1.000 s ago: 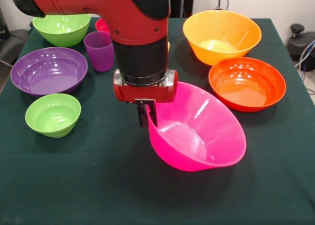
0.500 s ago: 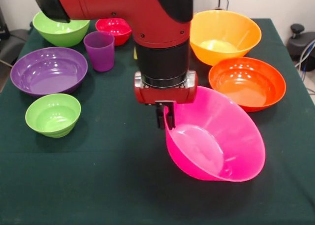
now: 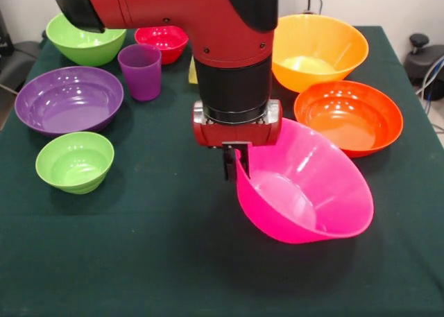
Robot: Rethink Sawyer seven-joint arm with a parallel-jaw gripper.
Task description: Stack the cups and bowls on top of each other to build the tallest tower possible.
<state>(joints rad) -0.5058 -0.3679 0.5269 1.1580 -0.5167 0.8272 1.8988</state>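
Since half a second ago I see the pink bowl (image 3: 305, 192) has lifted slightly, tilted, with my gripper (image 3: 234, 166) fingers pinching its left rim. Near left on the bench (image 3: 139, 261) sits the small green bowl (image 3: 74, 161), the purple bowl (image 3: 68, 99) behind it. Right of the pink bowl is the orange-red bowl (image 3: 348, 117), the yellow-orange bowl (image 3: 319, 50) beyond. Far left: the purple cup (image 3: 141, 71), small red bowl (image 3: 161, 42) and medium green bowl (image 3: 83, 43).

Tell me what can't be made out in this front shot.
- Yellow object behind the arm: mostly hidden, cup or not unclear.
- Orange cup: not visible, perhaps behind the arm.
- Pink bowl, clamped by the gripper: whether it touches the table is unclear.
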